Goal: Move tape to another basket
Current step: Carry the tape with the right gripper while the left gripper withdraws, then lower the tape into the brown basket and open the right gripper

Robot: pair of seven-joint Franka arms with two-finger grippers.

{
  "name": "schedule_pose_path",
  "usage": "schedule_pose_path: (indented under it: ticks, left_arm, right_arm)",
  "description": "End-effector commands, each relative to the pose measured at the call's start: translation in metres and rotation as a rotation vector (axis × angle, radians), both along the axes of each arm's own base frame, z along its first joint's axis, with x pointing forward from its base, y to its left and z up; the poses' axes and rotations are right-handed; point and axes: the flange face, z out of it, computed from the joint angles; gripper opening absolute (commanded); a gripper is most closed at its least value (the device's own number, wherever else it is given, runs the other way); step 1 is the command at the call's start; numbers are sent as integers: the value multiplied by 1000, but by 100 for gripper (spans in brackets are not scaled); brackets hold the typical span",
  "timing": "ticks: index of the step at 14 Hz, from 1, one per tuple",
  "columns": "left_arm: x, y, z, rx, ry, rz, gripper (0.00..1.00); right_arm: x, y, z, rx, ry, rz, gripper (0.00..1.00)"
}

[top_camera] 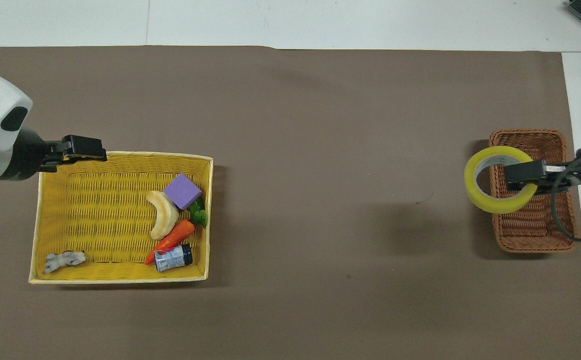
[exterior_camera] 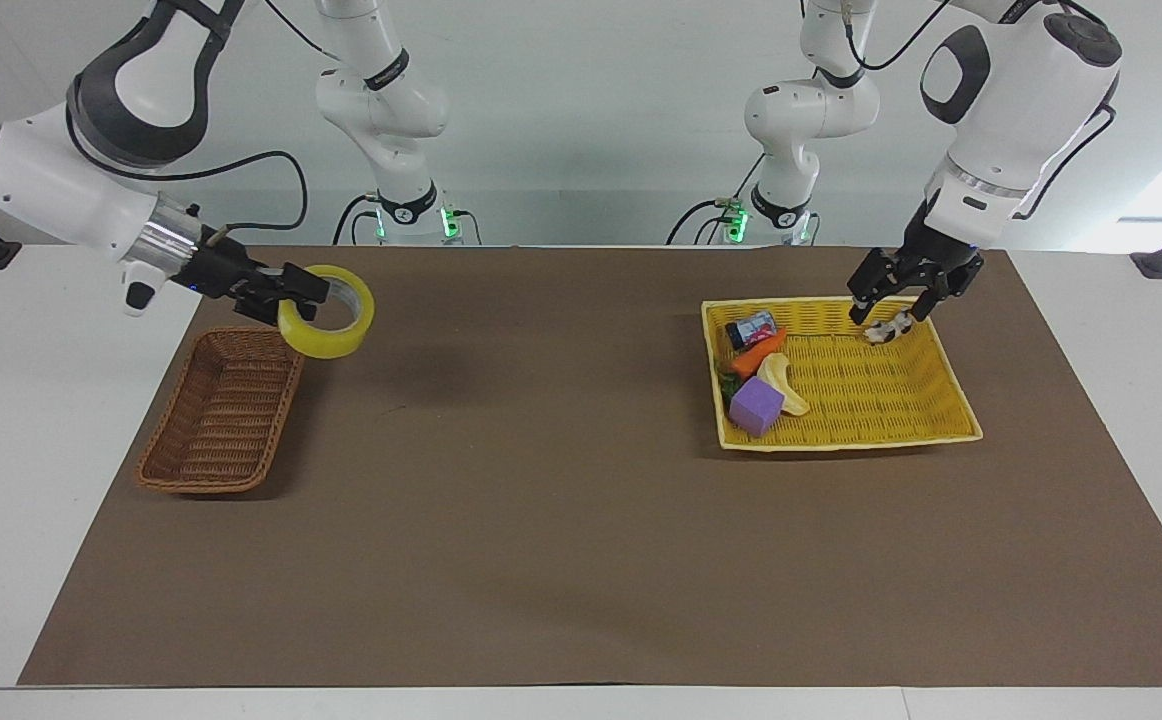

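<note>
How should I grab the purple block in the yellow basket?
Come straight down from above and pinch two flat opposite sides of the purple block. Its top is bare, but it sits low in the yellow basket, close to a wall, with the banana right beside it, so a sideways reach looks blocked.

The right gripper (exterior_camera: 303, 287) hangs by the middle of the basket's length, clamped on the tape (exterior_camera: 327, 311), which overhangs the basket's rim toward the table's middle. The left gripper (exterior_camera: 899, 296) hangs, jaws apart, over the wider basket (exterior_camera: 941, 400) at the left arm's end of the table, away from a small figure (exterior_camera: 888, 328) in it; a block (exterior_camera: 756, 405), banana (exterior_camera: 783, 385), carrot (exterior_camera: 758, 352) and can (exterior_camera: 750, 328) lie in the same basket, well apart from that gripper.
</note>
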Motion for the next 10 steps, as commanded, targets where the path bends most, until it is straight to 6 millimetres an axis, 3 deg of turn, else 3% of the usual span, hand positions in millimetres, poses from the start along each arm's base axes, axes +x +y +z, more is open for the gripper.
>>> schedule_pose_path:
  ticks: [1, 4, 5, 6, 8, 10]
  left_arm:
    - [-5, 26, 32, 96, 43, -90, 100]
    - [-15, 42, 59, 143, 104, -133, 100]
    - [-16, 45, 64, 162, 127, -130, 100]
    - [-15, 46, 64, 170, 151, -136, 100]
    - [-17, 44, 65, 159, 143, -155, 100]
    - [-19, 46, 61, 158, 156, -145, 100]
  right_arm:
    - [4, -46, -12, -33, -4, -39, 0]
    - [7, -50, -14, -19, -9, -71, 0]
    - [13, -62, -37, -18, 17, -72, 0]
    - [13, -80, -44, -20, 11, -69, 0]
    - [17, -89, -59, -28, -16, -9, 0]
    - [16, -105, -97, -28, -1, 51, 0]
